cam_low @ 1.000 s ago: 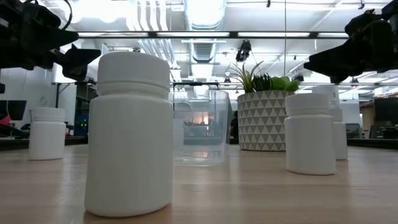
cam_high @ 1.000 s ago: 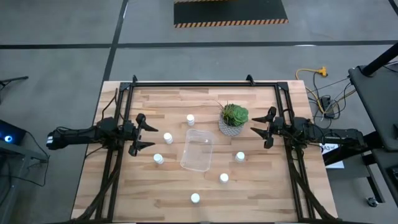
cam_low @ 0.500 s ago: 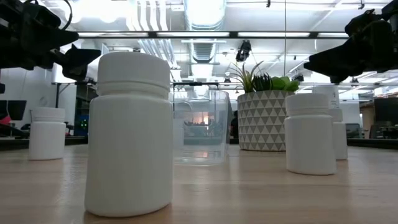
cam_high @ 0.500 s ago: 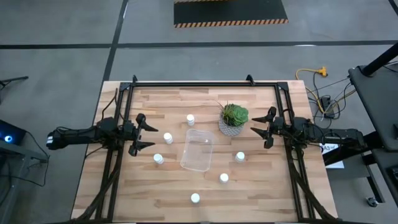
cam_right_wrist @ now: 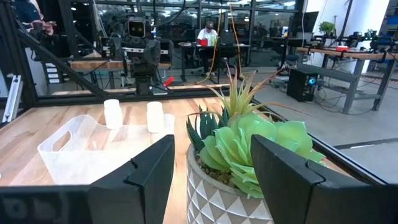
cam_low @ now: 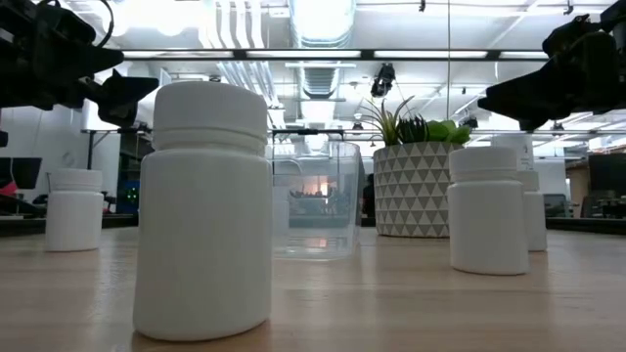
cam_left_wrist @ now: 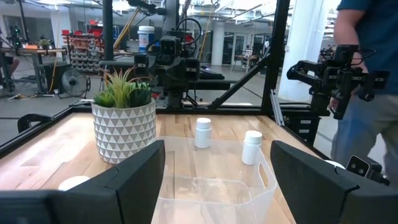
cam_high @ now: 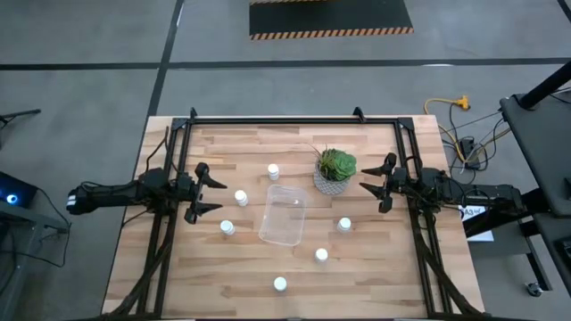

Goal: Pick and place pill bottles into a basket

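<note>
Overhead layout, with no bottle yet in the basket (cam_high: 283, 217): clear rectangular tub with rounded corners, at the table's middle, long axis running from far edge toward near edge, slightly tilted, empty.

Six pill bottles, upright, white with white caps, scattered round the tub:
- far bottle (cam_high: 273, 170), just beyond the tub's far end;
- bottle (cam_high: 241, 197), left of the tub, nearest to the left gripper;
- bottle (cam_high: 227, 227), left of the tub, toward the near edge;
- bottle (cam_high: 344, 224), right of the tub;
- bottle (cam_high: 321, 255), right of the tub's near end;
- bottle (cam_high: 280, 284), closest to the near edge, seen large in the low view (cam_low: 204, 209).

Left gripper (cam_high: 211, 190): raised at the table's left side, jaws spread wide, holding nothing, pointed across toward the tub. Nearest bottle just ahead of and between the fingertips' lines, short of the tub; probably the first pick, by a short reach forward and down.

Right gripper (cam_high: 372, 189): raised at the table's right side, jaws parted, empty, aimed at the potted plant (cam_high: 335, 170), which stands between it and the tub's far corner. Bottle right of the tub lies nearer the table's front than this gripper, clear of the plant.

Left arm judged better placed: unobstructed line to bottle and tub alike.
</note>
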Tool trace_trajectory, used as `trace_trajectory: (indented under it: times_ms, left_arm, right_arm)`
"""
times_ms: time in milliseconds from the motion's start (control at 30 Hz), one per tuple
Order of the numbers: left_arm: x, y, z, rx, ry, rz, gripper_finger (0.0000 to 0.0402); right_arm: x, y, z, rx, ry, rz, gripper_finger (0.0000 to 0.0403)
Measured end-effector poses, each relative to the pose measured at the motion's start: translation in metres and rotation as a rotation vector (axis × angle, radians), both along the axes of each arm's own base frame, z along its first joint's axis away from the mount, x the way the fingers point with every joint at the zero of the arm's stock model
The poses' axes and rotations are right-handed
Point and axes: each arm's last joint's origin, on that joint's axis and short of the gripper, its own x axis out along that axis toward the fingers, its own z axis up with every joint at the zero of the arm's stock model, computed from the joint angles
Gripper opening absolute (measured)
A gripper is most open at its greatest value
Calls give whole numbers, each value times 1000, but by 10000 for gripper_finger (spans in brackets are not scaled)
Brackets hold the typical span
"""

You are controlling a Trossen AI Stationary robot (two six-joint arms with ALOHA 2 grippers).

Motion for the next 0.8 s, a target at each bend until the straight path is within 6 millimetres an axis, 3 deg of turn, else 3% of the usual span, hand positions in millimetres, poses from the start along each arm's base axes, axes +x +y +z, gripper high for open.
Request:
trace_trajectory:
  times_ms: [400, 800]
  left_arm:
    - [0, 0, 0, 0, 0, 0, 274]
    - [0, 0, 0, 0, 1, 0, 274]
  right_arm:
    - [0, 0, 0, 4, -1, 0, 201]
    - [0, 0, 0, 154, -37, -1, 201]
